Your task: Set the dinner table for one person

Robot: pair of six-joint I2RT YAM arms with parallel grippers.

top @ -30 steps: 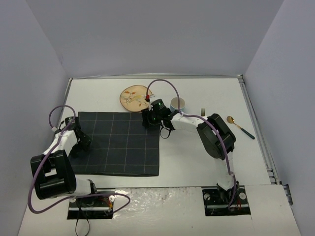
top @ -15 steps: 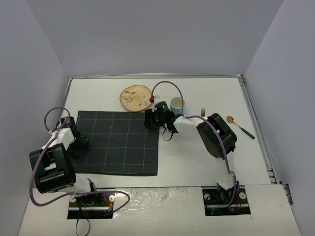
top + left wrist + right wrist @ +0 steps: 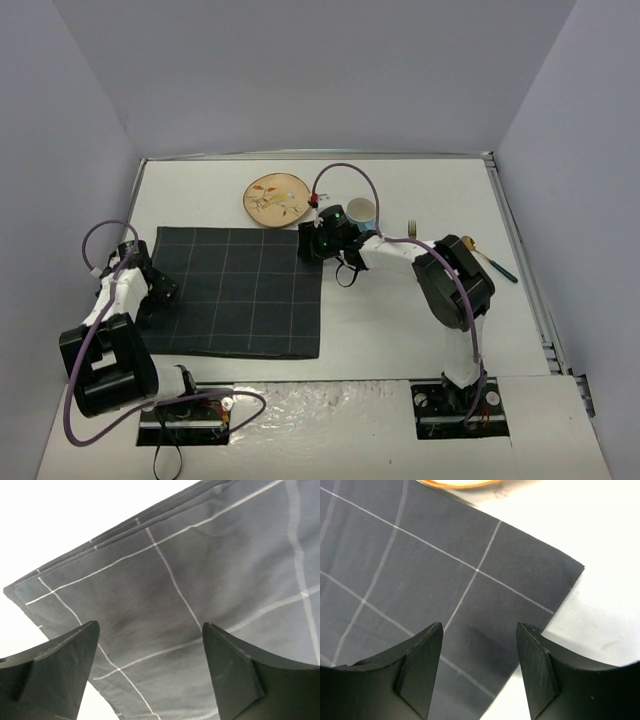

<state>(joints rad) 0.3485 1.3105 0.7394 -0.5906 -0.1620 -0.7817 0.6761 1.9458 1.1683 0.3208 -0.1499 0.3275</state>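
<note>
A large flat white rectangular tabletop (image 3: 400, 320) with thin metal edge strips filled the floor of the overhead view, enclosed by pale grey walls (image 3: 300, 80), with both arm bases at its near edge. A dark grey checked cloth placemat (image 3: 240, 290) lay flat on its left half.

The left pincer (image 3: 160, 292) stood at the mat's left edge. In the left wrist view its jaws were spread wide (image 3: 150, 626), with the cloth (image 3: 200, 580) beneath them and one corner of the mat in sight. The right pincer (image 3: 312, 243) stood at the mat's far right corner, its jaws likewise spread apart (image 3: 479, 626) with nothing between them but the cloth (image 3: 420, 570) below. I could not tell whether either pincer touched the fabric.

A round tan plate with a leaf pattern (image 3: 277, 198) sat just beyond the mat's far edge. To its right stood a small white cup (image 3: 361, 211), then a gold fork (image 3: 411, 227), and farther right a gold spoon with a dark handle (image 3: 488, 257), all on the bare tabletop.
</note>
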